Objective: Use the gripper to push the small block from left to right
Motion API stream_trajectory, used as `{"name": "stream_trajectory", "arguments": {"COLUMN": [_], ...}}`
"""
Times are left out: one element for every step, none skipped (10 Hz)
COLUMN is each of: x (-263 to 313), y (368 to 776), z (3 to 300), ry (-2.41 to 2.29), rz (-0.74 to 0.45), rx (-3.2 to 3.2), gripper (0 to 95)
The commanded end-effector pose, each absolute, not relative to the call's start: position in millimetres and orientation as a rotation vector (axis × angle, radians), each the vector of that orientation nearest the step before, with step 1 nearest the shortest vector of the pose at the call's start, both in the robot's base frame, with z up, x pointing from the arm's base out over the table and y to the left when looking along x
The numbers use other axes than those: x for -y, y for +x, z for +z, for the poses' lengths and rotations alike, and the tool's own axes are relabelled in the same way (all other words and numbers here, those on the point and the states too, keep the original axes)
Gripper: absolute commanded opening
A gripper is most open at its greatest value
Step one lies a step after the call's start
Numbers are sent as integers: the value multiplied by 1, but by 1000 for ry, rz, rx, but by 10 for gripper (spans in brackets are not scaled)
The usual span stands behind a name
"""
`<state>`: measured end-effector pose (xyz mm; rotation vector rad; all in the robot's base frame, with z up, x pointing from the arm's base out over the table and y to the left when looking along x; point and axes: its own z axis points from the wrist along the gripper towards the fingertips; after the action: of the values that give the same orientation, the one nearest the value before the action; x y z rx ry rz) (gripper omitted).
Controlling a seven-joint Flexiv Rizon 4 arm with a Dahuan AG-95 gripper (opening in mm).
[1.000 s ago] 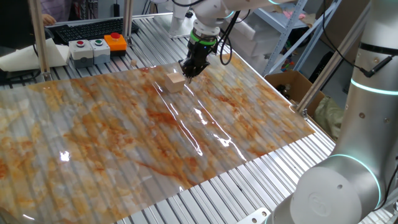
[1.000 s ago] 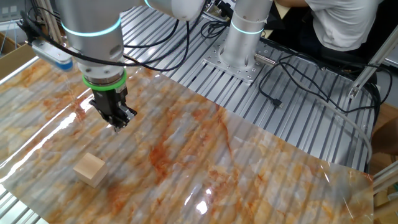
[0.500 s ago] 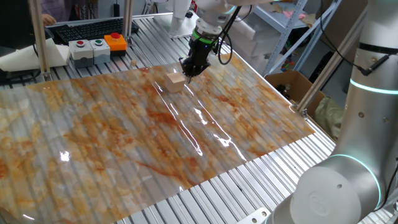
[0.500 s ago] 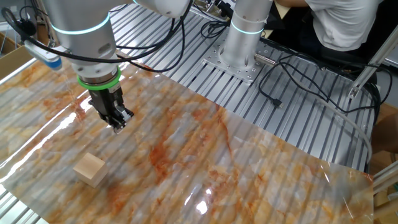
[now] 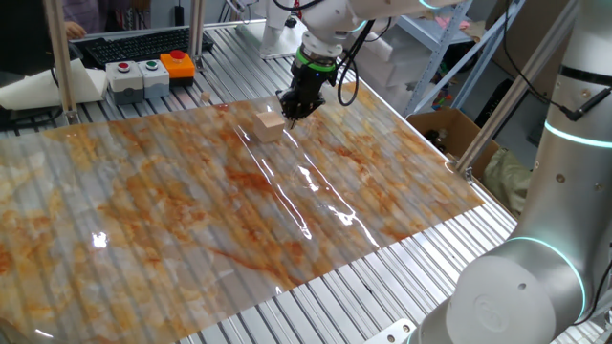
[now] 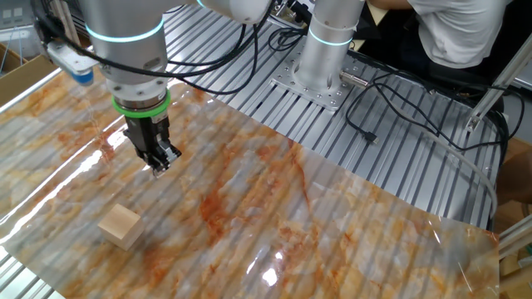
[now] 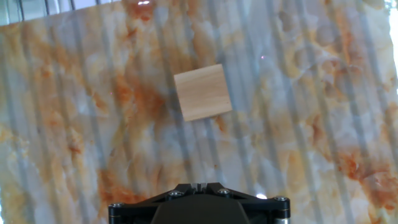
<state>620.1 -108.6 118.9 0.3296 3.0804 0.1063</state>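
The small block [image 5: 270, 125] [image 6: 120, 226] [image 7: 202, 92], a plain tan wooden cube, sits flat on the marbled orange-and-grey sheet [image 5: 239, 205] that covers the surface [image 5: 402, 287]. Its faces carry no writing or mark in any view. The gripper [image 5: 296, 106] [image 6: 158, 163] hangs above the sheet just beside the block without touching it; in the other fixed view a clear strip of sheet separates the two. The fingers [image 6: 160, 156] point down and are pressed together to one narrow tip, with no gap between them and nothing held. A bright green ring [image 6: 141, 104] circles the wrist above them.

The hand view looks straight down: the block lies slightly turned, above the middle of the frame, and the black gripper body [image 7: 199, 202] fills only the bottom edge, with a thin seam where the two halves meet.

Only one fixed view takes in two grey boxes with a red and a green button and an orange box with a red button at the far edge of the surface, and a black keyboard [image 5: 134, 43] behind them; any lettering there is too small to read. The other fixed view alone shows the arm's base [image 6: 324, 58] bolted to a metal plate, black cables [image 6: 391, 108] beside it, and a person in a white shirt [image 6: 457, 29] at the top edge.
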Motion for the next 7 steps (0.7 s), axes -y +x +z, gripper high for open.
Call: {"name": "stream_trajectory", "arguments": {"x": [109,109,109,109,109,109,109], "y": [619,619,619,619,619,619,619], "z": [119,119,119,119,119,119,119], "ry": [328,344,359,362,361,368,377], "rz": [55,60,57,30,12,18,13], "rx": [-3086,-3092,-3090,-3086,-3089,-3091,-3089], "gripper": [0,0,0,0,0,0,0]}}
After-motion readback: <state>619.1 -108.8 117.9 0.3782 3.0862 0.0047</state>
